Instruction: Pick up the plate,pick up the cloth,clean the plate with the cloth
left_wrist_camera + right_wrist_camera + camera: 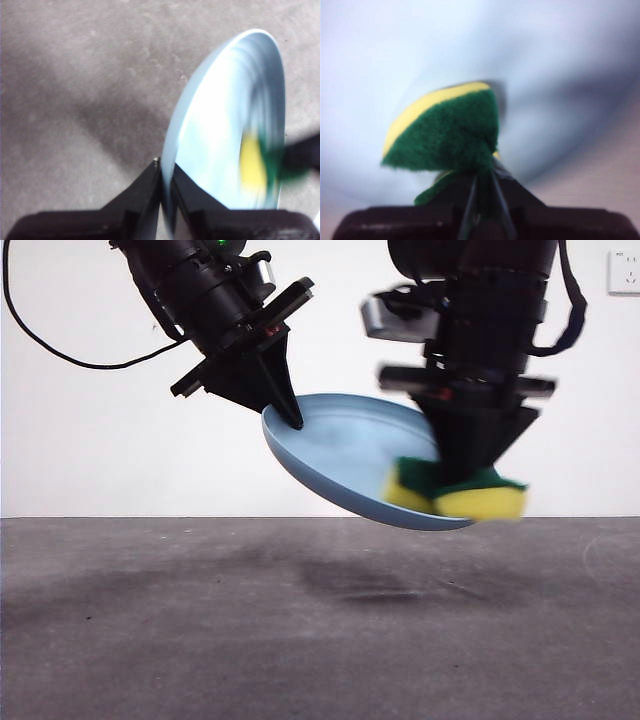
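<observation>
Plate [345, 455]: held clear of the grey table [200, 640], tilted, at centre frame in the front view. Left gripper [163, 175]: jaws closed tight on the plate's rim at its upper-left edge. Right gripper [482, 192]: descends from upper right, jaws pinched on the sponge [460, 492]. The sponge sits against the plate's lower-right inner face, yellow foam downward, green layer toward the jaws.
</observation>
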You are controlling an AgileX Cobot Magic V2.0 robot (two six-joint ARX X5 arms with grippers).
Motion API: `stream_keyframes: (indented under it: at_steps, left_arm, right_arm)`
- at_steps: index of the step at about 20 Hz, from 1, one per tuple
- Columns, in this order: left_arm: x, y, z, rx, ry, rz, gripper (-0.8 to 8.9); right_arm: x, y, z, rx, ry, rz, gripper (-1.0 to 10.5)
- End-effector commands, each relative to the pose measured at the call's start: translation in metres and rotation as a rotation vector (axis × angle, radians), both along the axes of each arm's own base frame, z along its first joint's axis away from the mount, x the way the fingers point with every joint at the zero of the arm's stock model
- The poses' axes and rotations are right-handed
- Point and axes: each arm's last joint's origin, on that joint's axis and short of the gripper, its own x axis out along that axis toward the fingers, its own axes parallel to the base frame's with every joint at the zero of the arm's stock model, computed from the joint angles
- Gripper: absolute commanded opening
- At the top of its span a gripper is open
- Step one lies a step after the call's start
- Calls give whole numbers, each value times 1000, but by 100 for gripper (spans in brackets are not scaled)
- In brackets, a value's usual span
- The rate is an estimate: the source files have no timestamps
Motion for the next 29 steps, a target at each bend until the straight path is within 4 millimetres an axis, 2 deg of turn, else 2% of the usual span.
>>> stream_keyframes:
  at_steps: [1,4,7,10,12,15,17,20,24,29]
  left_arm:
    - [-4,-3,-1,-26,54,-22,-8]
    - [-5,-4,-2,-23,61,-26,-8]
    - [-6,-6,-2,-22,62,-31,-8]
    - [-7,-7,-2,-18,57,-36,-8]
    - [-6,-6,-3,31,24,-31,-8]
    - [-2,8,-7,237,-56,54,-8]
    - [3,16,-11,317,-89,96,-8]
    - [13,36,-26,330,-69,154,-8]
    - [23,64,-61,366,16,219,-8]
    - [23,88,-92,402,109,263,-3]
  right_arm:
    - [10,-4,4,-75,-165,-78,-16]
    - [21,1,12,-1,-285,-69,-16]
    - [29,9,19,188,-333,1,-16]
    - [30,21,26,470,-272,193,-16]
    - [26,23,26,566,-190,281,-16]
    - [19,19,31,555,-155,278,-16]
    - [10,13,42,555,-154,278,-16]
    - [-3,4,59,559,-177,277,-16]
    - [-17,-10,83,565,-256,257,-16]
    - [-19,-24,95,473,-374,119,-16]
